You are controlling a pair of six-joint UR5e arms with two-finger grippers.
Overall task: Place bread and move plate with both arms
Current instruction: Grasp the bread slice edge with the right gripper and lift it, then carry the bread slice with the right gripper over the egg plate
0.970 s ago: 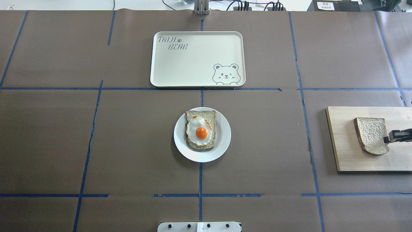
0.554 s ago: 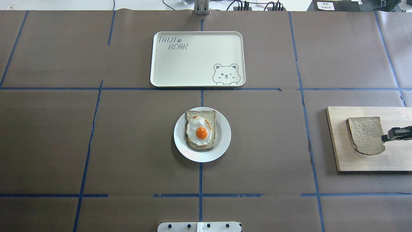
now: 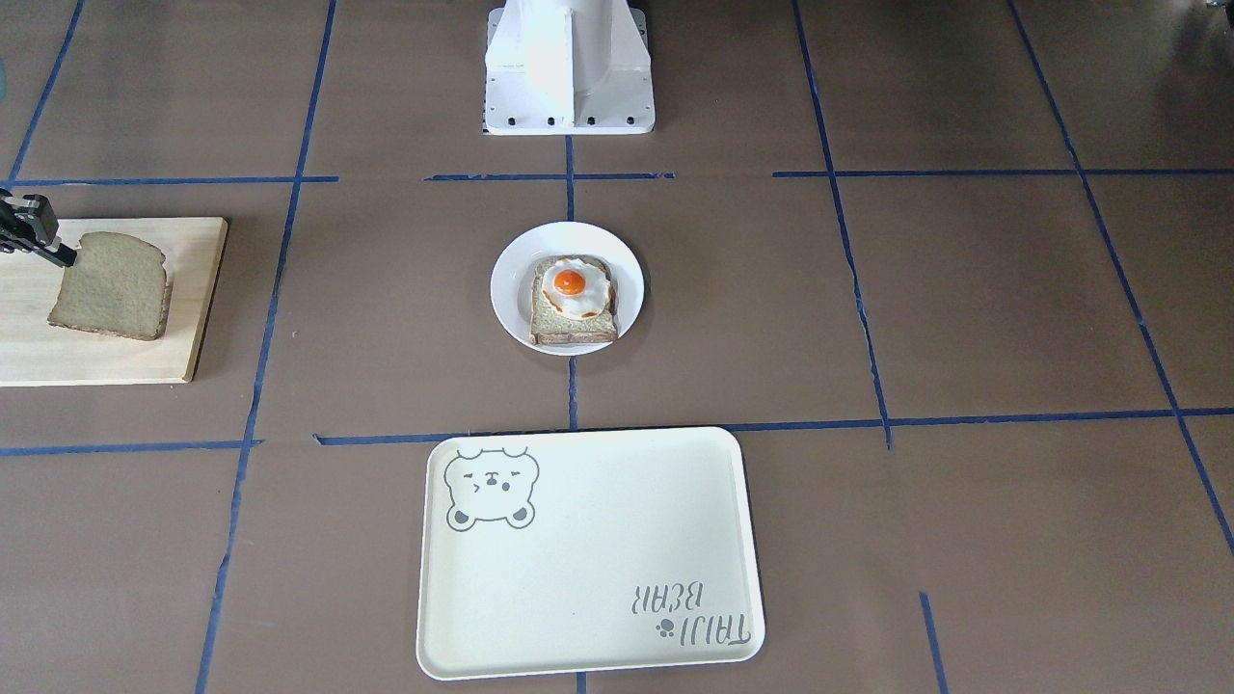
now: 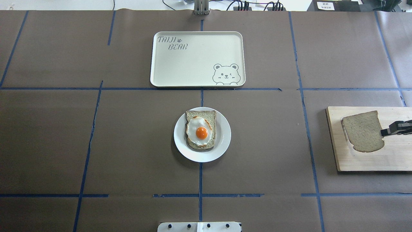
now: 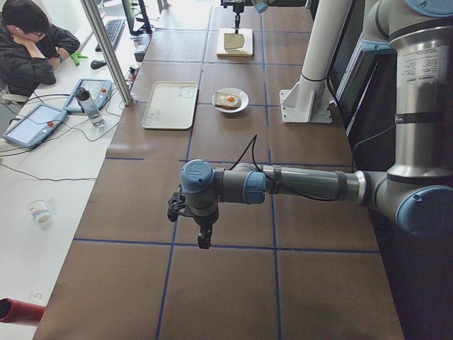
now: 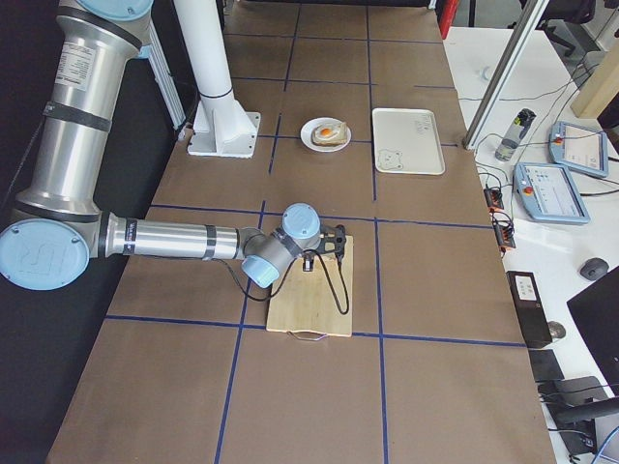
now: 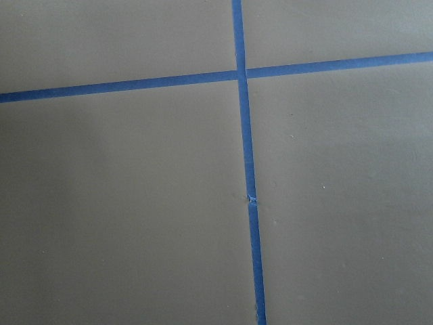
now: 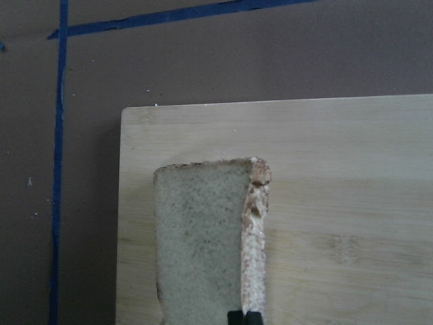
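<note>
The bread (image 4: pixel 363 131), a plain light-brown slice, hangs tilted just above the wooden board (image 4: pixel 396 161) at the table's right end, casting a shadow on it. My right gripper (image 4: pixel 384 132) is shut on its crust edge; the right wrist view shows the fingertips (image 8: pixel 235 317) pinching the slice (image 8: pixel 199 237). The bread also shows in the front view (image 3: pixel 111 286). The white plate (image 4: pixel 180 141) sits at the table's centre and bears a squarer slice with a fried egg (image 4: pixel 201 129). My left gripper (image 5: pixel 204 241) hovers over bare table far to the left; I cannot tell whether it is open.
The cream rectangular tray (image 4: pixel 196 58) with a bear drawing lies beyond the plate, nothing on it. Blue tape lines (image 7: pixel 247 169) cross the brown table cover. The white base block (image 3: pixel 569 67) stands at the near edge. An operator (image 5: pixel 32 42) sits at the far side.
My right gripper has raised the bread off the board and carried it a little toward the table's centre. The slice has tipped up. The plate and tray have not moved.
</note>
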